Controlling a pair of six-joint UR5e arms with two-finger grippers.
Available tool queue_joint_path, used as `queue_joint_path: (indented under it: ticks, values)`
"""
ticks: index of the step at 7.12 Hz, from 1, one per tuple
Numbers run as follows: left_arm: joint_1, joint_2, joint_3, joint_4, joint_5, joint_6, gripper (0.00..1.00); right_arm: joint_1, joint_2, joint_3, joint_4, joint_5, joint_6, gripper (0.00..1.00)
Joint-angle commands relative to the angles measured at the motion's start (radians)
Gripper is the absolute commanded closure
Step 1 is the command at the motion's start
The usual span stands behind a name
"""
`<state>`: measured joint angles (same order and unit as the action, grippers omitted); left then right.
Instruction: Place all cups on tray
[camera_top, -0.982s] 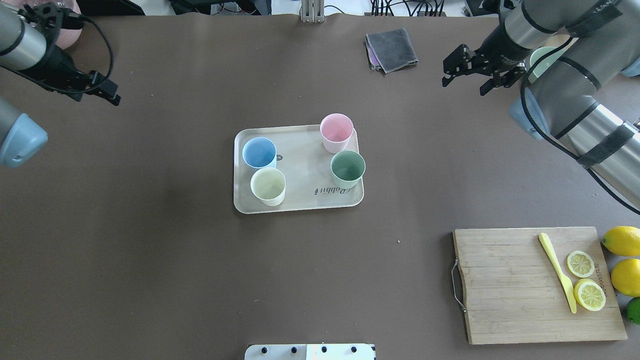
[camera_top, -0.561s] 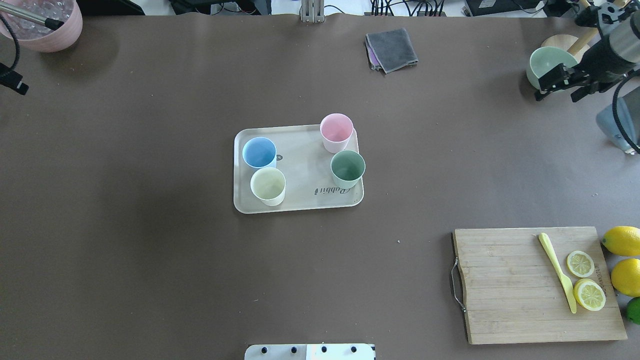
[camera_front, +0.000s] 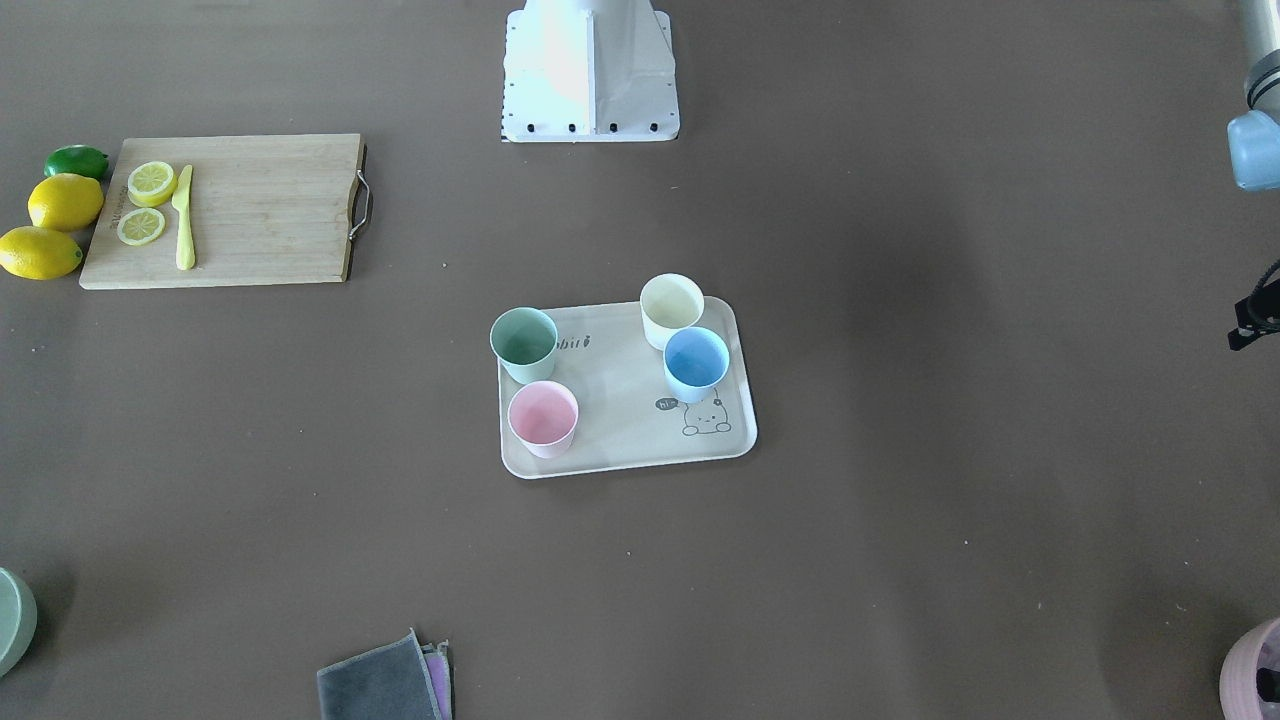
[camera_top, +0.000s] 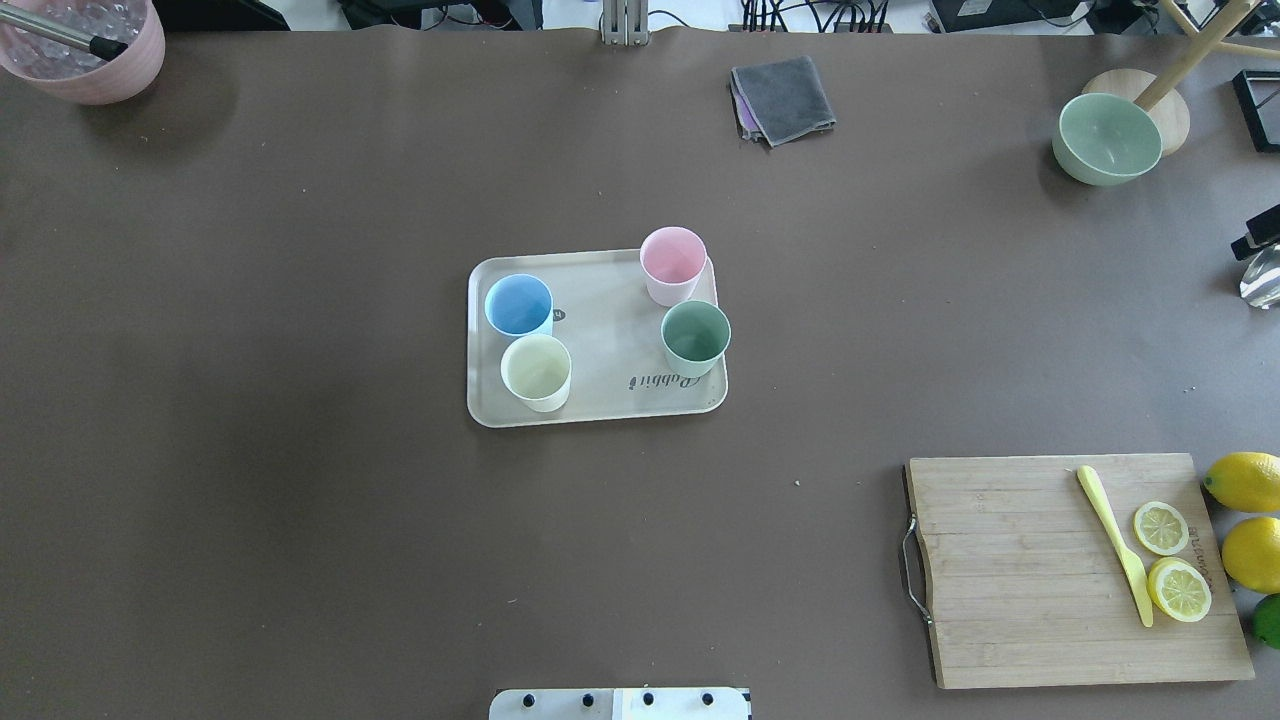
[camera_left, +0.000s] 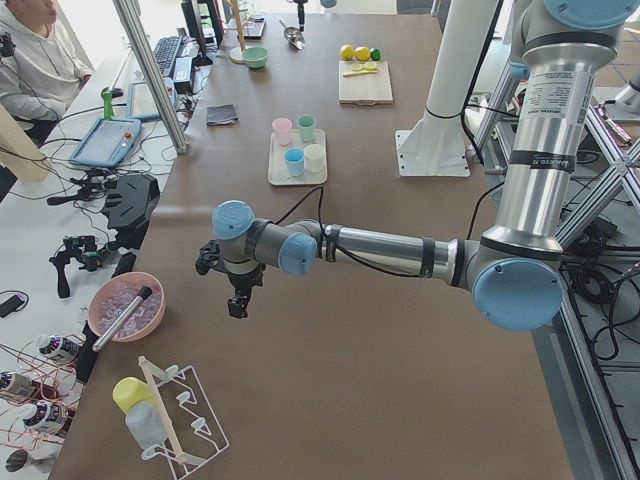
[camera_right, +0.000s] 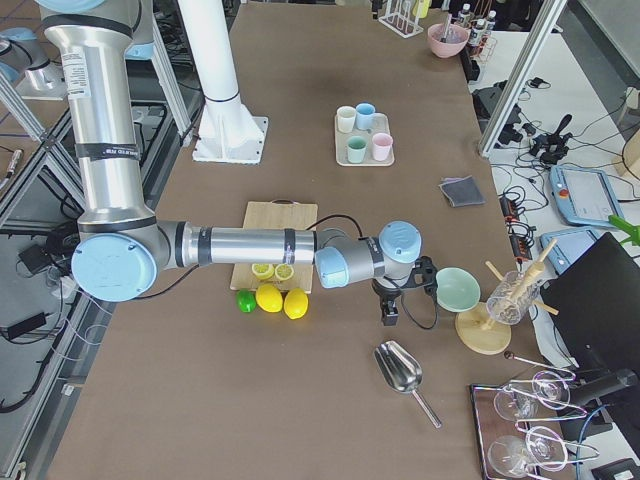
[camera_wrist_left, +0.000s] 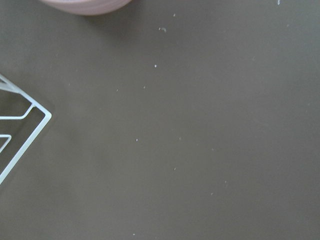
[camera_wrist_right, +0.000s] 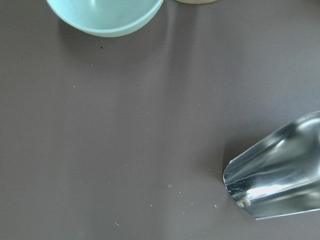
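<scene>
The beige tray (camera_top: 600, 330) lies at the table's middle and also shows in the front-facing view (camera_front: 620, 420). Four cups stand upright on it: blue (camera_top: 518, 304), cream (camera_top: 536, 368), pink (camera_top: 673, 257) at the far rim, and sage green (camera_top: 695, 333). My left gripper (camera_left: 237, 295) hangs over bare table far to the left, beside a pink bowl. My right gripper (camera_right: 392, 308) hangs far to the right, beside a green bowl. Both are well away from the tray. Both are open, though the wrist views show no fingers.
A wooden cutting board (camera_top: 1050, 570) with lemon slices and a yellow knife lies front right, whole lemons beside it. A grey cloth (camera_top: 783, 98) lies at the back. A green bowl (camera_top: 1108, 135), a metal scoop (camera_wrist_right: 280, 170), a pink bowl (camera_top: 85, 45) and a wire rack (camera_wrist_left: 15, 130) stand at the table's ends.
Both arms have swung outward from over the table toward its ends and have almost left the overhead view. The tray and the four cups have not moved.
</scene>
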<state>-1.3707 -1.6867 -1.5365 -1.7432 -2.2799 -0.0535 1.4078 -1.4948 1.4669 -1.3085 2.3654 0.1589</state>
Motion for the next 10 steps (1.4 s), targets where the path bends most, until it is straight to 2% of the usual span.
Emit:
queue_joint_path:
  ticks: [1, 5, 7, 10]
  values:
    - [-0.001, 0.041, -0.008, -0.022, -0.001, -0.005, 0.02, 0.019, 0.001, 0.018, -0.07, 0.0, -0.013, 0.0]
    - [0.002, 0.027, -0.008, -0.022, 0.007, -0.008, 0.02, 0.016, 0.004, 0.024, -0.075, -0.009, -0.015, 0.0]
    - [0.004, 0.002, -0.008, -0.071, 0.007, -0.009, 0.02, 0.016, 0.002, 0.07, -0.078, 0.002, -0.015, 0.0]
    - [0.004, 0.004, -0.008, -0.087, 0.008, -0.002, 0.02, 0.016, -0.001, 0.073, -0.083, 0.005, -0.015, 0.0]
